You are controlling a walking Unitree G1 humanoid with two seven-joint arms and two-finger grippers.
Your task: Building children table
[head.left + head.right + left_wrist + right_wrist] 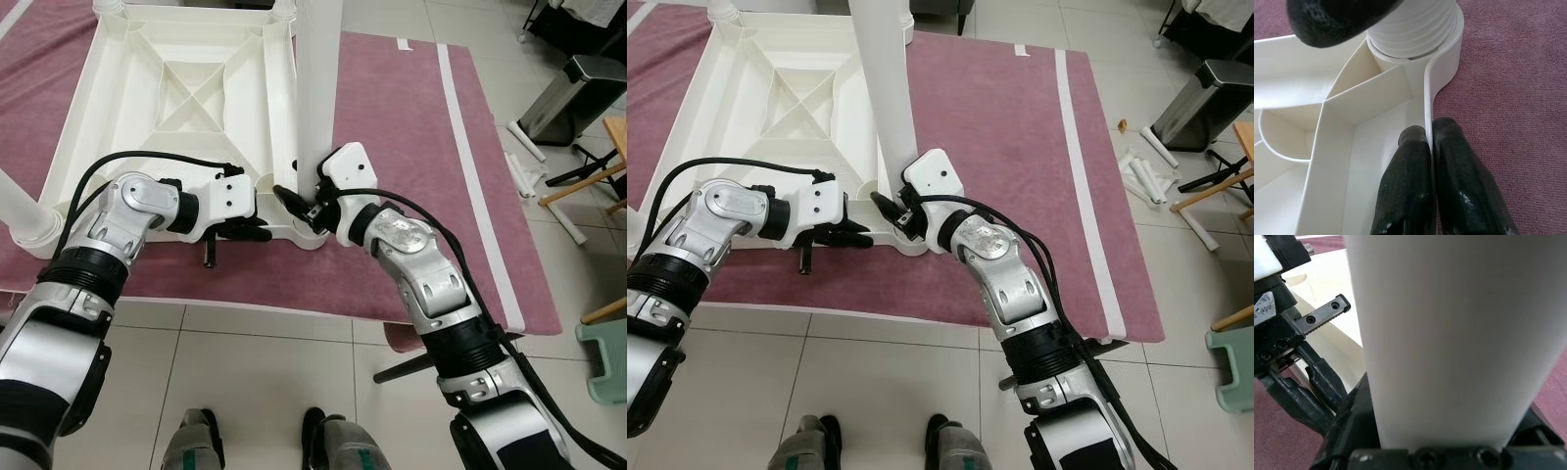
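Tiled floor, and on it a table covered with a maroon cloth; your white table top (167, 98) lies upside down on that cloth, ribbed underside up.

Leg (884, 88) stands upright in the table top's near corner socket (1415, 36), the corner closest to you. Ribbed end of the leg sits in the socket collar, as the left wrist view shows. I can't tell from these frames whether it is fully seated or locked.

Right gripper (299, 208) is at that corner, fingers around the base of the leg; right wrist view has the leg running right between them, so read it as closed on the leg.

Left gripper (1431, 147) is pinched narrow on the near edge wall of the table top, just beside the socket, one finger inside the wall and one outside. Looks like it's bracing the table top while the right works the leg.

Progress, my read: other legs are already in at the far corners (110, 8) and one at the left corner (24, 220). This near-corner leg looks like the last. Left to do: finish seating it, release, flip the table upright.

Beyond the cloth from the table top: loose white tubes (1141, 176) and a steel bin (573, 93) on the tiles off to your right.
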